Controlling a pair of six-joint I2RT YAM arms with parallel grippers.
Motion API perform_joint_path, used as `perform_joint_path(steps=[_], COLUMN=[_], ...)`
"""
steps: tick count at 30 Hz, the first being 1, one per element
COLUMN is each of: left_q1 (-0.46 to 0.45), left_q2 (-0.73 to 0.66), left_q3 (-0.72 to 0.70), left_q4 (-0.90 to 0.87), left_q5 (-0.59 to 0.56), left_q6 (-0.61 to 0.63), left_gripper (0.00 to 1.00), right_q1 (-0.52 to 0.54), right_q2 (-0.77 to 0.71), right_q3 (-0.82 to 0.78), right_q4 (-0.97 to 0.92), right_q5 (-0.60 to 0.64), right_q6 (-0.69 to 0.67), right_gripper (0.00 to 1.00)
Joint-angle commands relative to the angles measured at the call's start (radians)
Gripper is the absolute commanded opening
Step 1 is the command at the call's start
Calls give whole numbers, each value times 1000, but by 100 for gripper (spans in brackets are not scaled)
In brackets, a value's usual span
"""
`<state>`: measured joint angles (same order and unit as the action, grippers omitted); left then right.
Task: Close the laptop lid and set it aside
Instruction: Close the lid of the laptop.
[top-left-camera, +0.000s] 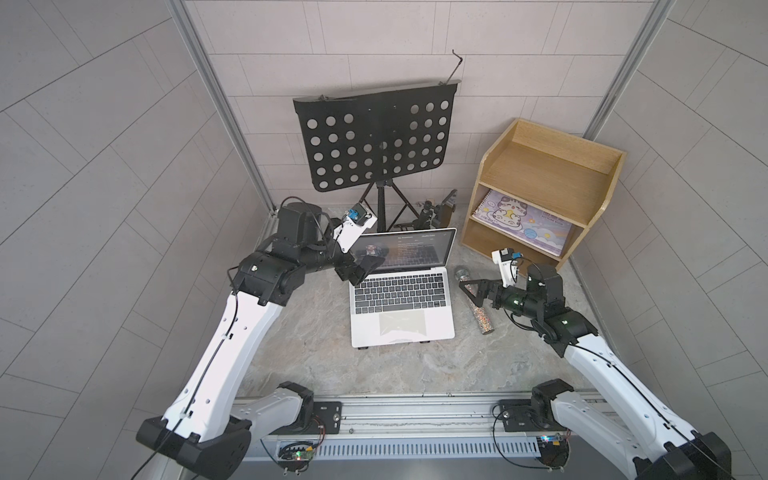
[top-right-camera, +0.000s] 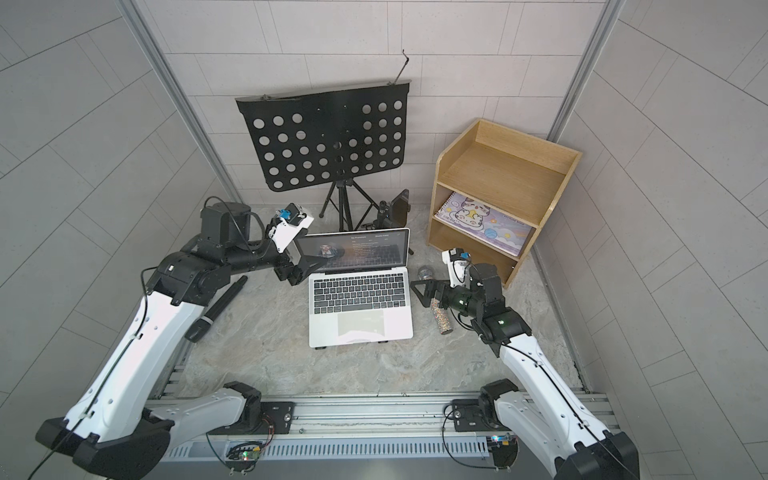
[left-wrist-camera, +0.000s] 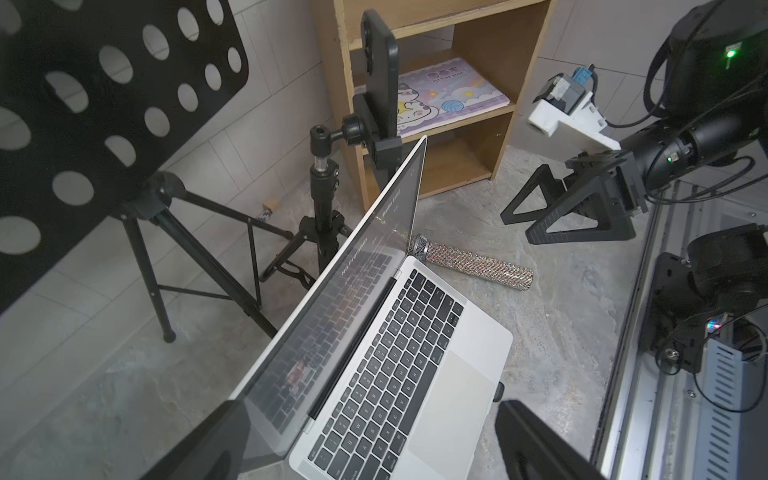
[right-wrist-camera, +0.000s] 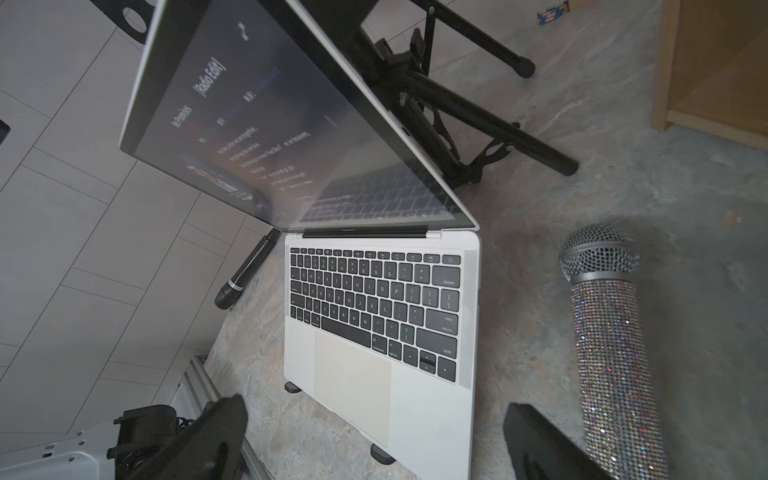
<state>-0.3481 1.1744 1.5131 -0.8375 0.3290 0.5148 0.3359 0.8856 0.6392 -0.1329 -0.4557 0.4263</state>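
The laptop sits open between the two grippers with its lid raised, so closing has not begun. The left gripper reaches in sideways with its forearm roughly level. Its jaws are spread wide and the lid's side edge passes between them, likely placed to swing the lid down. Whether a finger touches the lid, I cannot tell. The right gripper, also agape and empty, hovers low over a glittery microphone, and the laptop lies just past its fingertips.

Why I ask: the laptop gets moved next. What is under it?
Two black stand feet poke out under the front edge of the laptop, on the stone-pattern tabletop. The rest of the stand is hidden by the laptop base.
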Motion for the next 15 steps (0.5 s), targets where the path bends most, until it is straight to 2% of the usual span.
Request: perform_joint_path(steps=[1, 7, 15], left_q1=[-16, -22, -22], left_q2=[51, 159, 313], left_q3=[64, 171, 307], left_q4=[-94, -142, -154], left_q5=[-11, 125, 206], left_q6=[189, 264, 282], left_gripper=[91, 84, 74], right_q1=[8, 8, 7], right_q2=[4, 10, -3], right_q3=[32, 39, 34], right_q4=[0, -1, -4], right_q5=[-24, -20, -18], right_q6=[-3, -2, 0], right_gripper=[100, 100, 100])
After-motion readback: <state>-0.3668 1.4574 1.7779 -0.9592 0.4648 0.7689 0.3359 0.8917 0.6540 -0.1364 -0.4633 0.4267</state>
